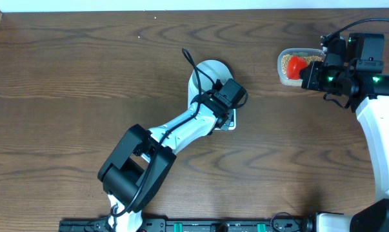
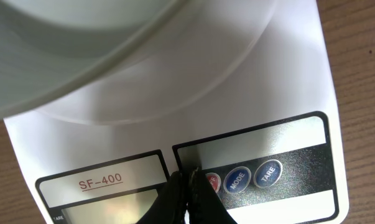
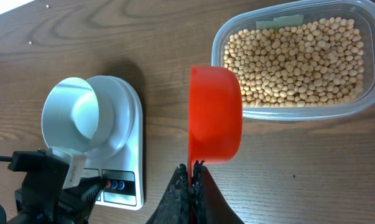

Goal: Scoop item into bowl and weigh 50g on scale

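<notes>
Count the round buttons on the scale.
3, in a row on the flat white digital scale: a red button half hidden by the left gripper's fingers, a blue MODE button, a blue TARE button.

One bowl (image 3: 75,115), one scale (image 3: 135,127), one scoop (image 3: 215,115), one tub (image 3: 299,112), many beans (image 3: 293,56)

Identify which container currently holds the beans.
The clear rectangular plastic tub, full of beans; the pale round bowl on the scale is empty.
</notes>
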`<state>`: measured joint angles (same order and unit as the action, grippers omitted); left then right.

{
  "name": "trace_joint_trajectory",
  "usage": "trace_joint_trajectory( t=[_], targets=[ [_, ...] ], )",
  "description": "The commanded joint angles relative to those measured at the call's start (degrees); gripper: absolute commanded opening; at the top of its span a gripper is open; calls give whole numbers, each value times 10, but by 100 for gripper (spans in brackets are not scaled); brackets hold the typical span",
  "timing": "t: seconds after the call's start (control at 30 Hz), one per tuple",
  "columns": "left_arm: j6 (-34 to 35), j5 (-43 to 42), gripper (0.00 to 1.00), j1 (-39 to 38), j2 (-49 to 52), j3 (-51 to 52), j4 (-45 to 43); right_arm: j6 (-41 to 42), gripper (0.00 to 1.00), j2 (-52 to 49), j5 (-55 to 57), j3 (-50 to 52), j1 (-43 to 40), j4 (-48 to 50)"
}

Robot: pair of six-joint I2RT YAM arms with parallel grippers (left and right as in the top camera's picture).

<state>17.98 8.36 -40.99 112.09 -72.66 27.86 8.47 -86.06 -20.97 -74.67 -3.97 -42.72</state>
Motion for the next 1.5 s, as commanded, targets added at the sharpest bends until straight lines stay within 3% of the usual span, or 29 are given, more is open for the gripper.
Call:
trace_joint_trajectory(
  t=[0.0,0.27,1.47],
  targets=[
    [1,11,7,2,-2,4,3,-9,1,11,1,-11,-3,0],
    [-4,-30,7,1,-2,4,-10,-9,1,11,1,-11,-3,1],
    [-2,1,7,2,0,9,-1,-9,1,11,1,-11,-3,0]
  ],
)
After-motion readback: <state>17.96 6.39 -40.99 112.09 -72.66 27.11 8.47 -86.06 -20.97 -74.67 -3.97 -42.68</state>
